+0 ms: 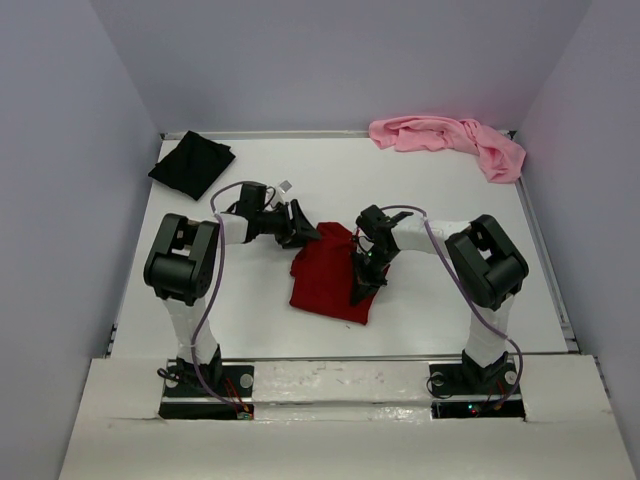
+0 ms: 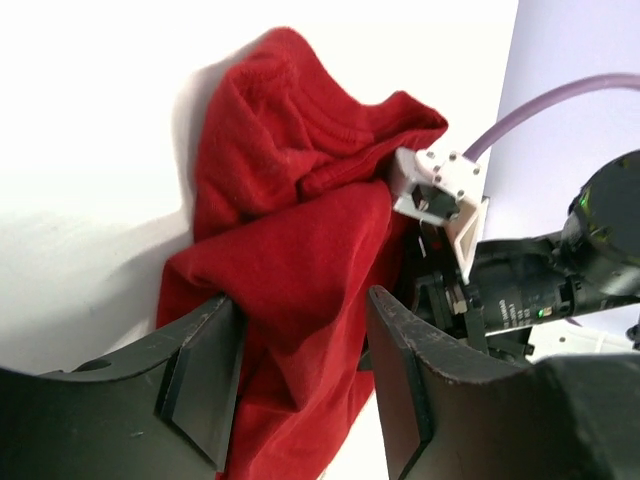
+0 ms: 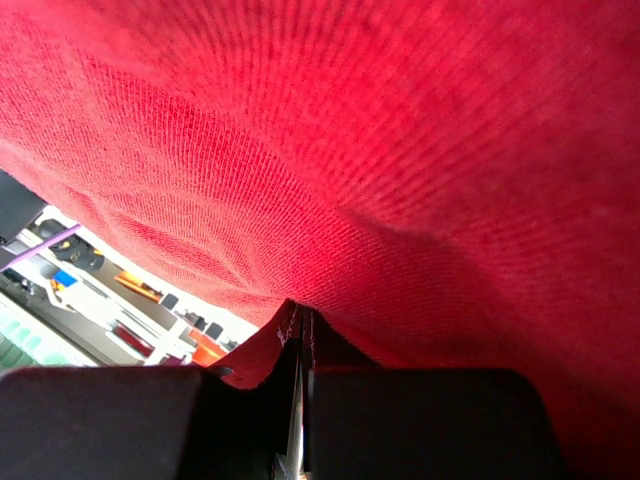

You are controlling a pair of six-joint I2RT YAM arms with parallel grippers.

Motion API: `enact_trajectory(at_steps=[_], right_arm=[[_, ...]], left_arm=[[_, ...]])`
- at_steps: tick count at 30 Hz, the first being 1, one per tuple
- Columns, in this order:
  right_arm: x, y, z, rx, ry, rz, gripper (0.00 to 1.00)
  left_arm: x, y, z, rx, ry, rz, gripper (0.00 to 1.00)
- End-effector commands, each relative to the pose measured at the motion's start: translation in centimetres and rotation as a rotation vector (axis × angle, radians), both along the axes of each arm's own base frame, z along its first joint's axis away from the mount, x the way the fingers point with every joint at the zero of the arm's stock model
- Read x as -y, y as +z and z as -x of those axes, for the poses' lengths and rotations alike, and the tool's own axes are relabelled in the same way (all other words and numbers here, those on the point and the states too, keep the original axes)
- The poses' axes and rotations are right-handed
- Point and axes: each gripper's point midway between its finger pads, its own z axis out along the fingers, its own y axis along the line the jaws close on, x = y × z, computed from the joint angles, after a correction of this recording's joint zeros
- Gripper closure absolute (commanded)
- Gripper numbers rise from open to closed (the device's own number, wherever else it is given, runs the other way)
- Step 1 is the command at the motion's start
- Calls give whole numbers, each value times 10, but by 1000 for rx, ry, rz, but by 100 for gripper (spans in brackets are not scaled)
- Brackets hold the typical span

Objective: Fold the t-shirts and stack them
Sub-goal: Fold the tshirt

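Note:
The dark red t-shirt [image 1: 322, 278] lies bunched in the middle of the table [image 1: 420, 300]. My right gripper [image 1: 361, 288] is shut on its edge; in the right wrist view the red cloth [image 3: 380, 150] fills most of the frame and a stitched hem is pinched in the right gripper [image 3: 303, 335]. My left gripper [image 1: 302, 232] is at the shirt's upper left corner. It stands open, and a fold of the red shirt [image 2: 290, 240] runs between its fingers [image 2: 205, 375]. The black t-shirt [image 1: 192, 160] lies folded at the back left. The light pink t-shirt [image 1: 450, 138] lies crumpled at the back right.
Grey walls close the table in on the left, the back and the right. The right arm's wrist [image 2: 520, 290] sits close beside the red shirt in the left wrist view. A white board [image 1: 330, 400] covers the near edge between the arm bases.

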Motion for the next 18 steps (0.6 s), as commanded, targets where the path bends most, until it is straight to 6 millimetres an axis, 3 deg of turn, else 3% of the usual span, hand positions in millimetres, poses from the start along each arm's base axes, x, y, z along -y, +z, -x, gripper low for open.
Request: enact_trajectory(at_steps=[1,18], right_arm=[[0,-13,4,35,34,25,100],[-1,-16,8,25,47,25,100]], left_arm=[[2,23,-21,58,-10,59,40],[6,31,-78,83,-5,104,38]])
